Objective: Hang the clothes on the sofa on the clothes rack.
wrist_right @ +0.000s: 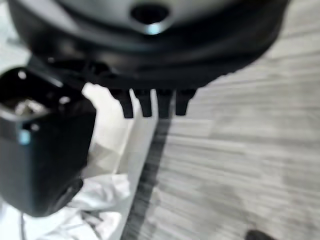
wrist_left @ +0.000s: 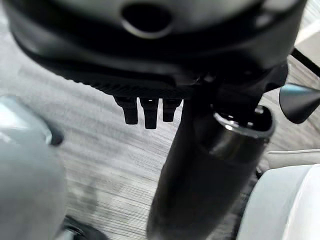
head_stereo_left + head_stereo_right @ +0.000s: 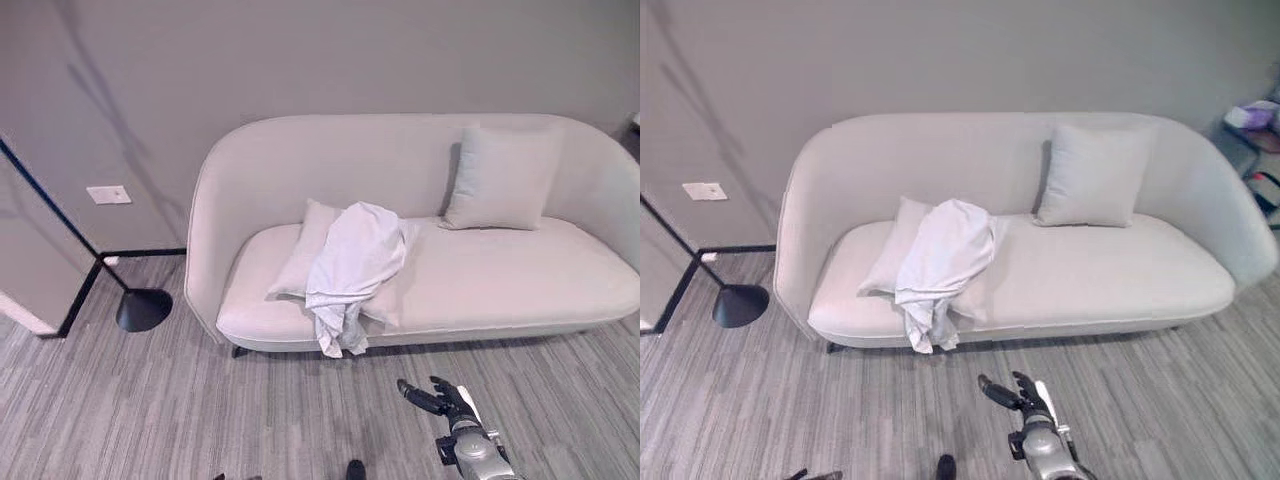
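grey striped floor (image 3: pixel 150 410), pale sofa (image 3: pixel 520 280) against a grey wall; white garment (image 3: pixel 352 262) drapes over a cushion, apart from the right hand (image 3: pixel 440 398), fingers relaxed, empty.

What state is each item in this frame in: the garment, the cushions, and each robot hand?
White garment: crumpled, draped over the flat cushion, one end hanging off the sofa's front edge.
Flat cushion: lying on the seat, partly covered.
Upright cushion: leaning against the backrest, uncovered.
Sofa: its seat bare in front of the upright cushion.
Right robot hand: open, holding nothing, over the floor before the sofa.
Left robot hand: open, holding nothing.
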Motion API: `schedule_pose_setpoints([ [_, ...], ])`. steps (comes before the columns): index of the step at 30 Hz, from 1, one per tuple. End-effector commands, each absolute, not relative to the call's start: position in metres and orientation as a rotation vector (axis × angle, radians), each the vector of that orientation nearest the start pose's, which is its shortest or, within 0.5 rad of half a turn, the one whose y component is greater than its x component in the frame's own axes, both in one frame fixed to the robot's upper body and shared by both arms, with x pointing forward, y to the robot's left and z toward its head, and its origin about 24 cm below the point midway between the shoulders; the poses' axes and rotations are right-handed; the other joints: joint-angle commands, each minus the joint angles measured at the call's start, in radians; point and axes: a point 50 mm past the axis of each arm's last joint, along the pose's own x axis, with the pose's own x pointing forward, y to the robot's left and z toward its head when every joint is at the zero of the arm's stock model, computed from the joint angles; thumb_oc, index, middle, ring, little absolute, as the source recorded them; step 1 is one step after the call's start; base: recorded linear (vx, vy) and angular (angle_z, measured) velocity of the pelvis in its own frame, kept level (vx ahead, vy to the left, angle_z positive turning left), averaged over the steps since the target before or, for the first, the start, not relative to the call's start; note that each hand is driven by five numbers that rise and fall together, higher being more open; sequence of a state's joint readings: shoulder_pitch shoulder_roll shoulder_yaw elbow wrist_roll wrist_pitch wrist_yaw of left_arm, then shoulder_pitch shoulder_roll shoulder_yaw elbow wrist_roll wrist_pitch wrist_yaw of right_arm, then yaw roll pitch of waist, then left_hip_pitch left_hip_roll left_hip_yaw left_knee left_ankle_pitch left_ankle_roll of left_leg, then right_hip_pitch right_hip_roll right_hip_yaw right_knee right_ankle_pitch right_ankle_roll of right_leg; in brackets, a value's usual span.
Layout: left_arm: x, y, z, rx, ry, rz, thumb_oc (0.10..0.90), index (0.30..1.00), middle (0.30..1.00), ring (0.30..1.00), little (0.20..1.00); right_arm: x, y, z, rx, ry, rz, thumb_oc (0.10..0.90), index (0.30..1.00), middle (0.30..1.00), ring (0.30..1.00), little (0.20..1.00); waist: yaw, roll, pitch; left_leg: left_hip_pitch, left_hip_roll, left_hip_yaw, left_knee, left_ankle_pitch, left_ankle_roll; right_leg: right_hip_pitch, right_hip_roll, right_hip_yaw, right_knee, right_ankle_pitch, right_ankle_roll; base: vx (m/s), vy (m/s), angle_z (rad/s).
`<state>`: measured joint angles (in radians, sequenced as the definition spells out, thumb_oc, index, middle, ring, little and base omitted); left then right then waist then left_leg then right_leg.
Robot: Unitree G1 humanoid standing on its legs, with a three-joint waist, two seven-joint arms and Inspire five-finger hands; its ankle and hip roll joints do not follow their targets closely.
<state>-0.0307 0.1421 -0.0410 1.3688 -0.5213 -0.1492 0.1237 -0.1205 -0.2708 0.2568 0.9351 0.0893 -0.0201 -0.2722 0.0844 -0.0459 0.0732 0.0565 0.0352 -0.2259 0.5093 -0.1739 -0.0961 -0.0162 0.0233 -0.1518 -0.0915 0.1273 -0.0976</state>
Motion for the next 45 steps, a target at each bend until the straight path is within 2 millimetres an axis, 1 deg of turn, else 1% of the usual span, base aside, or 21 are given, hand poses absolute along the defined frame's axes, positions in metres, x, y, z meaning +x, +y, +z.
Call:
schedule_pose_setpoints([
  [1, 0.090, 0.199, -0.168, -0.155, 1.140, 0.490, 0.800, 0.900, 0.900, 0.900, 0.900, 0.211, -0.213, -0.106, -0.304, 0.708, -0.257, 0.800, 0.900, 0.900, 0.900, 0.900, -0.012, -0.012, 0.070, -0.138, 0.099, 0.156, -0.159, 0.164, 0.023, 0.068, -0.144, -0.033, 0.031, -0.101, 0.173, 0.11, -0.127, 0.76],
  [3, 0.091, 0.199, -0.168, -0.157, 1.135, 0.493, 0.800, 0.900, 0.900, 0.900, 0.900, 0.208, -0.212, -0.109, -0.290, 0.727, -0.263, 0.800, 0.900, 0.900, 0.900, 0.900, -0.010, -0.010, 0.070, -0.141, 0.116, 0.177, -0.207, 0.157, 0.016, 0.082, -0.147, -0.043, 0.022, -0.108, 0.178, 0.17, 0.033, 0.81],
  [4, 0.086, 0.198, -0.169, -0.160, 1.147, 0.503, 0.800, 0.900, 0.900, 0.900, 0.900, 0.199, -0.210, -0.117, -0.254, 0.779, -0.275, 0.800, 0.900, 0.900, 0.900, 0.900, -0.006, 0.007, 0.064, -0.155, 0.164, 0.214, -0.369, 0.203, -0.005, 0.104, -0.154, -0.070, 0.012, -0.125, 0.189, 0.26, 0.199, 0.62],
  [5, 0.082, 0.198, -0.170, -0.156, 1.164, 0.504, 0.800, 0.900, 0.900, 0.900, 0.900, 0.193, -0.210, -0.121, -0.250, 0.808, -0.283, 0.800, 0.900, 0.900, 0.900, 0.900, -0.001, 0.019, 0.065, -0.168, 0.183, 0.223, -0.443, 0.254, -0.016, 0.116, -0.152, -0.078, 0.011, -0.136, 0.191, 0.27, 0.242, 0.29],
  [7, 0.073, 0.197, -0.172, -0.166, 1.198, 0.522, 0.800, 0.900, 0.900, 0.900, 0.900, 0.184, -0.207, -0.129, -0.246, 0.861, -0.274, 0.800, 0.900, 0.900, 0.900, 0.900, 0.006, 0.042, 0.053, -0.149, 0.200, 0.229, -0.551, 0.284, -0.028, 0.129, -0.144, -0.077, 0.014, -0.152, 0.196, 0.18, 0.170, 0.18],
  [8, 0.068, 0.197, -0.173, -0.160, 1.213, 0.539, 0.800, 0.900, 0.900, 0.900, 0.900, 0.172, -0.205, -0.136, -0.249, 0.908, -0.279, 0.800, 0.900, 0.900, 0.900, 0.900, 0.008, 0.050, 0.048, -0.139, 0.198, 0.212, -0.558, 0.294, -0.029, 0.140, -0.143, -0.076, 0.014, -0.157, 0.198, 0.11, 0.106, 0.08],
  [9, 0.068, 0.197, -0.173, -0.160, 1.214, 0.539, 0.800, 0.900, 0.900, 0.900, 0.900, 0.172, -0.205, -0.136, -0.249, 0.909, -0.279, 0.800, 0.900, 0.900, 0.900, 0.900, 0.007, 0.050, 0.048, -0.139, 0.198, 0.211, -0.558, 0.294, -0.029, 0.141, -0.143, -0.077, 0.014, -0.157, 0.198, 0.18, 0.257, -0.16],
  [12, 0.067, 0.197, -0.173, -0.084, 1.224, 0.473, 0.800, 0.900, 0.900, 0.900, 0.900, 0.136, -0.194, -0.155, -0.240, 1.066, -0.294, 0.800, 0.900, 0.900, 0.900, 0.900, -0.002, 0.050, 0.018, -0.086, 0.150, 0.237, -0.594, 0.272, -0.022, 0.157, -0.205, -0.078, 0.005, -0.129, 0.231, 0.19, 0.351, -0.13],
  [13, 0.067, 0.197, -0.173, -0.084, 1.224, 0.473, 0.800, 0.900, 0.900, 0.900, 0.900, 0.136, -0.194, -0.155, -0.240, 1.066, -0.294, 0.800, 0.900, 0.900, 0.900, 0.900, -0.001, 0.050, 0.019, -0.085, 0.150, 0.238, -0.594, 0.271, -0.022, 0.157, -0.206, -0.077, 0.005, -0.129, 0.231, 0.12, 0.341, -0.01],
  [15, 0.079, 0.198, -0.170, 0.001, 1.192, 0.427, 0.800, 0.900, 0.900, 0.900, 0.900, 0.128, -0.193, -0.158, -0.288, 1.106, -0.331, 0.800, 0.900, 0.900, 0.900, 0.900, -0.007, 0.036, 0.016, -0.086, 0.098, 0.275, -0.597, 0.237, 0.000, 0.117, -0.268, -0.061, 0.004, -0.089, 0.271, 0.02, 0.342, 0.02],
  [20, 0.087, 0.194, -0.169, 0.098, 1.164, 0.354, 0.800, 0.900, 0.900, 0.900, 0.900, 0.122, -0.201, -0.157, -0.328, 1.137, -0.465, 0.800, 0.900, 0.900, 0.900, 0.900, -0.017, 0.025, 0.023, -0.087, 0.045, 0.314, -0.597, 0.201, 0.028, 0.085, -0.331, -0.055, 0.004, -0.043, 0.308, 0.00, 0.230, 0.10],
  [23, 0.098, 0.188, -0.166, 0.177, 1.104, 0.261, 0.800, 0.900, 0.900, 0.900, 0.900, 0.130, -0.210, -0.152, -0.462, 1.083, -0.481, 0.800, 0.900, 0.900, 0.900, 0.900, -0.026, 0.018, 0.039, -0.099, 0.009, 0.340, -0.597, 0.184, 0.046, 0.047, -0.374, -0.060, 0.004, -0.007, 0.330, -0.02, 0.153, -0.23],
  [26, 0.109, 0.184, -0.163, 0.178, 1.045, 0.243, 0.800, 0.900, 0.900, 0.900, 0.900, 0.142, -0.219, -0.145, -0.583, 1.027, -0.449, 0.800, 0.900, 0.900, 0.900, 0.900, -0.020, 0.017, 0.046, -0.125, 0.004, 0.337, -0.597, 0.191, 0.048, 0.020, -0.386, -0.068, 0.004, 0.006, 0.333, -0.06, 0.041, -0.05],
  [27, 0.120, 0.181, -0.159, 0.178, 0.992, 0.229, 0.800, 0.900, 0.900, 0.900, 0.900, 0.160, -0.230, -0.134, -0.703, 0.958, -0.462, 0.800, 0.900, 0.900, 0.900, 0.900, -0.009, 0.018, 0.058, -0.166, 0.003, 0.326, -0.597, 0.208, 0.047, -0.010, -0.389, -0.077, 0.007, 0.013, 0.332, -0.09, -0.005, 0.03],
  [29, 0.120, 0.181, -0.159, 0.178, 0.992, 0.229, 0.800, 0.900, 0.900, 0.900, 0.900, 0.160, -0.230, -0.134, -0.703, 0.958, -0.462, 0.800, 0.900, 0.900, 0.900, 0.900, -0.009, 0.018, 0.057, -0.168, 0.003, 0.326, -0.597, 0.208, 0.047, -0.011, -0.389, -0.077, 0.007, 0.013, 0.332, -0.07, -0.021, 0.09],
  [30, 0.127, 0.178, -0.156, 0.192, 0.957, 0.207, 0.800, 0.900, 0.900, 0.900, 0.900, 0.178, -0.242, -0.121, -0.769, 0.890, -0.535, 0.800, 0.900, 0.900, 0.900, 0.900, 0.004, 0.023, 0.063, -0.213, 0.007, 0.307, -0.597, 0.226, 0.043, -0.041, -0.389, -0.086, 0.010, 0.016, 0.329, -0.10, -0.056, 0.26],
  [31, 0.127, 0.177, -0.156, 0.205, 0.955, 0.203, 0.800, 0.900, 0.900, 0.900, 0.900, 0.188, -0.243, -0.115, -0.812, 0.840, -0.552, 0.800, 0.900, 0.900, 0.900, 0.900, 0.011, 0.024, 0.069, -0.242, 0.014, 0.293, -0.597, 0.240, 0.038, -0.061, -0.384, -0.093, 0.014, 0.016, 0.325, -0.10, -0.057, 0.31],
  [36, 0.130, 0.176, -0.155, 0.228, 0.948, 0.206, 0.800, 0.900, 0.900, 0.900, 0.900, 0.208, -0.247, -0.102, -0.849, 0.775, -0.576, 0.800, 0.900, 0.900, 0.900, 0.900, 0.025, 0.029, 0.089, -0.283, 0.028, 0.265, -0.597, 0.257, 0.030, -0.088, -0.374, -0.106, 0.028, 0.008, 0.318, -0.04, -0.047, 0.14],
  [39, 0.138, 0.175, -0.152, 0.269, 0.905, 0.186, 0.800, 0.900, 0.900, 0.900, 0.900, 0.226, -0.258, -0.086, -0.886, 0.728, -0.648, 0.800, 0.900, 0.900, 0.900, 0.900, 0.050, 0.039, 0.127, -0.327, 0.041, 0.235, -0.576, 0.267, 0.023, -0.106, -0.364, -0.119, 0.037, 0.001, 0.311, -0.05, -0.072, 0.23],
  [42, 0.159, 0.172, -0.142, 0.356, 0.805, 0.122, 0.800, 0.900, 0.900, 0.900, 0.900, 0.256, -0.268, -0.058, -0.846, 0.637, -0.738, 0.800, 0.900, 0.900, 0.900, 0.900, 0.082, 0.056, 0.179, -0.413, 0.045, 0.194, -0.478, 0.257, 0.018, -0.128, -0.356, -0.127, 0.053, -0.011, 0.300, -0.09, -0.068, 0.28],
  [45, 0.166, 0.168, -0.139, 0.419, 0.770, 0.066, 0.800, 0.900, 0.900, 0.900, 0.900, 0.268, -0.274, -0.045, -0.833, 0.597, -0.775, 0.800, 0.900, 0.900, 0.900, 0.900, 0.098, 0.066, 0.193, -0.445, 0.047, 0.180, -0.450, 0.253, 0.014, -0.134, -0.352, -0.135, 0.055, -0.014, 0.297, -0.03, -0.027, 0.29],
])
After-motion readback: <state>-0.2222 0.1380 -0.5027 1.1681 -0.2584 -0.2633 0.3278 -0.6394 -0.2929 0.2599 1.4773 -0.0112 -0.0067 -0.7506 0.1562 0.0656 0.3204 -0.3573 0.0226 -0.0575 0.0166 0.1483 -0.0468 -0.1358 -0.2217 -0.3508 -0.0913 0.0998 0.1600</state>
